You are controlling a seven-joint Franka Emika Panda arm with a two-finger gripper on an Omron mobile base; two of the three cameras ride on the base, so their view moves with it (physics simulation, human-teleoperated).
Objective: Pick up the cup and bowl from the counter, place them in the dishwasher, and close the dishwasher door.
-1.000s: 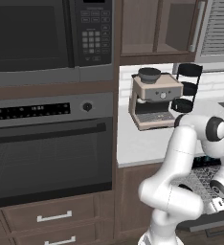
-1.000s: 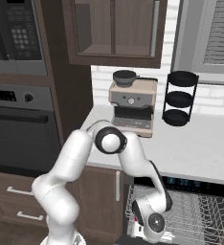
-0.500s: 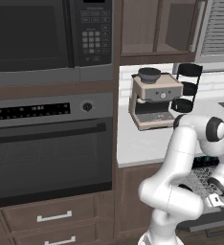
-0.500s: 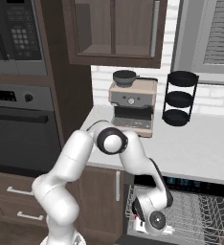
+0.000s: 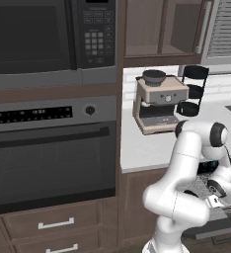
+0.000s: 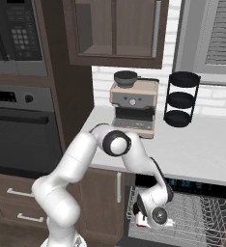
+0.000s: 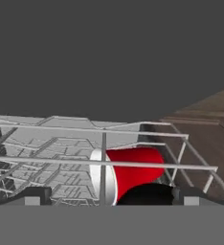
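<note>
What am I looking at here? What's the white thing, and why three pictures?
The white thing is a robot arm in a simulated kitchen. Two cameras ride on its base, behind it to left and right; the third sits on its hand. A coffee machine and a black tiered stand are on the counter. The arm reaches down into the dishwasher's wire rack. The hand view shows a red cup on its side behind the rack wires; whether the gripper holds it is unclear.

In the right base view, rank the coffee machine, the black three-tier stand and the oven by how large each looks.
Largest to smallest:
1. oven, though the frame's left edge cuts it off
2. coffee machine
3. black three-tier stand
The last two look close in size, so their order is unsure.
</note>
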